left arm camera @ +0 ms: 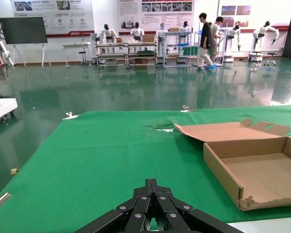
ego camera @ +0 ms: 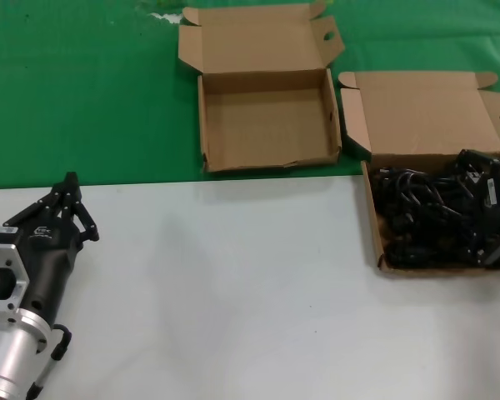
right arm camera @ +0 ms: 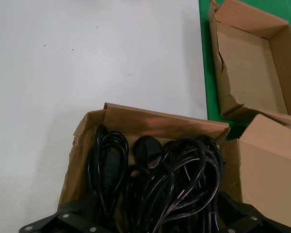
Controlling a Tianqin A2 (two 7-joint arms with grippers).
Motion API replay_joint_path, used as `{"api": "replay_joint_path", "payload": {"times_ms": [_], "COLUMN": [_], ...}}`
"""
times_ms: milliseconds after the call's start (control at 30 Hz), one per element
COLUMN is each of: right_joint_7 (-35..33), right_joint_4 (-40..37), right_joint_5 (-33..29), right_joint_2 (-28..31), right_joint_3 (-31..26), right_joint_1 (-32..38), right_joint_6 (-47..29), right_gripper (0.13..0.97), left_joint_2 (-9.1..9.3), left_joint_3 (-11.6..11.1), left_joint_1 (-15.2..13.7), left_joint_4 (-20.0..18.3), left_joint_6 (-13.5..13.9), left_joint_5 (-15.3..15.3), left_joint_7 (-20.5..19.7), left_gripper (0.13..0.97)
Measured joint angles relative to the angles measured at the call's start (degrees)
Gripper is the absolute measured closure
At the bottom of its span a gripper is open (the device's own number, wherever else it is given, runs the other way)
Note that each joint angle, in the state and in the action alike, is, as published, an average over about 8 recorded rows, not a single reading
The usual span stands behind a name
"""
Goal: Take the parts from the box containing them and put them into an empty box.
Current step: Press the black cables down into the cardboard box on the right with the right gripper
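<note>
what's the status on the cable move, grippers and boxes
Left gripper shut, held above white table. Right gripper down in the full box among the cables. Empty box open, nothing blocking.

Black cables (ego camera: 437,218), plain brown boxes (ego camera: 267,125), green cloth (ego camera: 83,92).

This is looking like a robotics lab or demonstration hall. Humanoid robots (left arm camera: 108,33) are standing in a row along the far wall beside metal racks (left arm camera: 172,46), with printed posters (left arm camera: 51,8) hanging above them. A dark display screen (left arm camera: 23,30) is standing on a stand, two people (left arm camera: 209,34) are walking across the glossy green floor (left arm camera: 87,90), and a green cloth (left arm camera: 97,160) is covering part of the bench (ego camera: 233,283).
</note>
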Motion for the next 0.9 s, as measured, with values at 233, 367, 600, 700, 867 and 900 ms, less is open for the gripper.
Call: {"api": "replay_joint_path", "payload": {"times_ms": [233,367,600,700,867,900], "right_joint_7": [-0.63,-0.73,-0.57,-0.38,-0.05,0.01], "right_joint_4": [-1.51,-1.79,-1.59,-1.29,-0.96,-0.93], "right_joint_5": [-0.35,-0.55,-0.82,-0.88,-0.9,-0.89], "right_joint_2": [-0.34,-0.26,0.01,0.15,0.26,0.26], "right_joint_3": [-0.11,-0.16,-0.13,-0.05,0.11,0.15], "right_joint_1": [0.58,0.68,0.7,0.66,0.52,0.49], "right_joint_6": [0.03,-0.05,-0.01,0.07,0.27,0.32], "right_gripper": [0.3,0.368,0.483,0.51,0.644,0.671], "left_joint_2": [0.0,0.0,0.0,0.0,0.0,0.0], "left_joint_3": [0.0,0.0,0.0,0.0,0.0,0.0], "left_joint_1": [0.0,0.0,0.0,0.0,0.0,0.0], "left_joint_4": [0.0,0.0,0.0,0.0,0.0,0.0], "left_joint_6": [0.0,0.0,0.0,0.0,0.0,0.0], "left_joint_5": [0.0,0.0,0.0,0.0,0.0,0.0], "left_joint_7": [0.0,0.0,0.0,0.0,0.0,0.0], "left_gripper": [0.958,0.958,0.958,0.958,0.958,0.958]}}
